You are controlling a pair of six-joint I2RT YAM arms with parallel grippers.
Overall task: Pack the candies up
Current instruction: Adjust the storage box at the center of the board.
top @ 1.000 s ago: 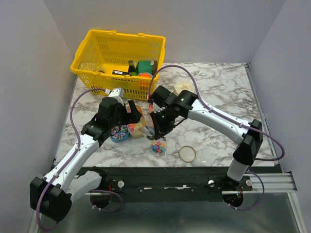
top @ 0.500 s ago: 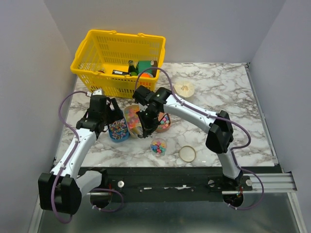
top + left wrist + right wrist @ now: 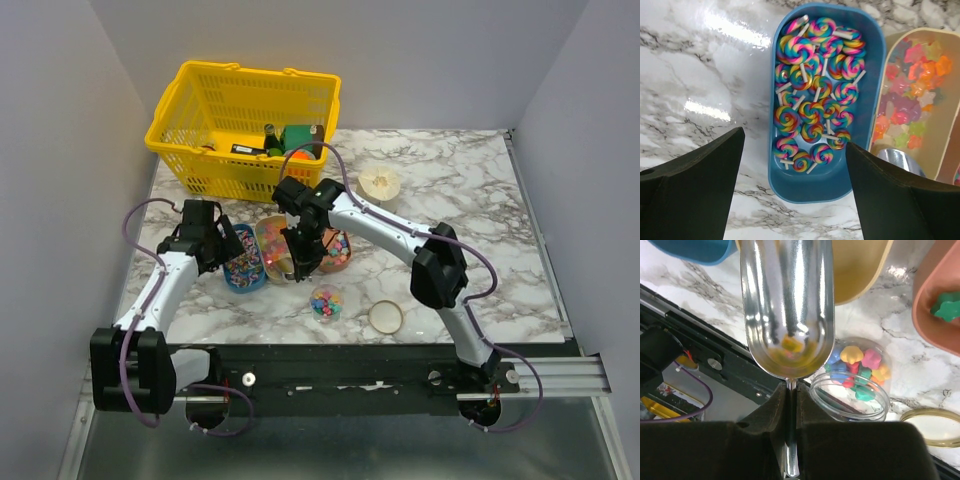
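Since a second ago: pulls left arm out of the middle, back to the left. Lowers left claw [image 3: 795, 142] above blue tray [image 3: 790, 187] of lollipops [image 3: 815, 100], jaws wide apart, gripping nothing. Looks like going to grip the tray, not clearing room.

Swings right claw [image 3: 790, 390] off the jar [image 3: 850, 412] and back to beige tray [image 3: 947, 145]. Clamped tight on scoop [image 3: 787, 305] handle. Scoop near empty: a yellow bit or two at most, hard to split from reflections. Reads as dump done, going for next load.

Candies [image 3: 912, 95]: bulk in beige tray, star-shaped, mixed colours. Partial batch in jar, probably well short of full. Many pieces of mixed colours in pink tray [image 3: 930, 270] too.

Lid [image 3: 385, 316] flat on table just right of jar, not on. So roughly mid-task: needs more scoops, then capping.

Watch: scoop tip down at near end of beige tray, close to its wall. Jar open and likely light, easy to knock on the return pass.
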